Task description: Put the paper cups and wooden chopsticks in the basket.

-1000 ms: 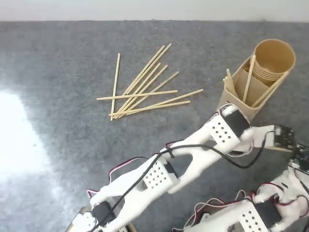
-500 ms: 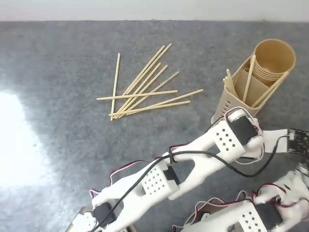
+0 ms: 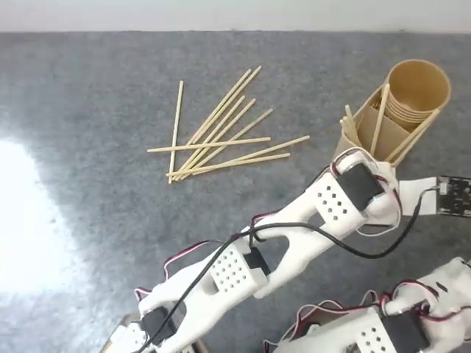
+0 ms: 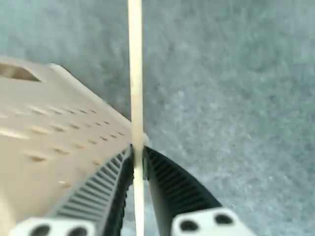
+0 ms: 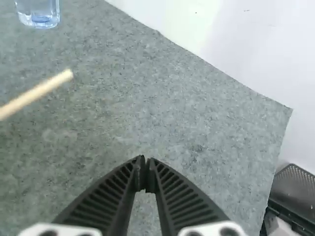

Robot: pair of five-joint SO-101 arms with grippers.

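left hand grasps one chopstick beside the basket

the left hand (image 4: 137, 164) is clamped on a single chopstick (image 4: 135, 73). its two ribbed fingers (image 4: 106, 189) press the stick from either side, and the stick runs straight out past them over the grey tabletop (image 4: 236, 98). the beige perforated wall of the basket (image 4: 49, 132) lies just beside that hand. whether the stick touches the wall cannot be told.

from above, the left arm (image 3: 324, 209) stretches across the tabletop (image 3: 88, 132) and ends close against the near side of the basket (image 3: 347, 151). the basket stands at the far right of the tabletop. a stack of paper cups (image 3: 419, 92) sits in its farther compartment. a few stowed chopsticks (image 3: 380, 118) lean upright in the nearer one, their ends above the rim. a fan of loose chopsticks (image 3: 221, 136) lies flat on the tabletop, well apart from the basket, the sticks crossing one another.

the right arm (image 3: 383, 331) sits low at the near right edge. the right hand (image 5: 144, 179) is clenched on nothing, fingertips (image 5: 138, 172) meeting above the bare grey mat. a wooden stick end (image 5: 37, 92) juts in at one side of its view, and which stick it belongs to cannot be told. farther off on the mat stands a clear glass (image 5: 38, 11), and a black mesh object (image 5: 290, 196) shows at the mat's corner.
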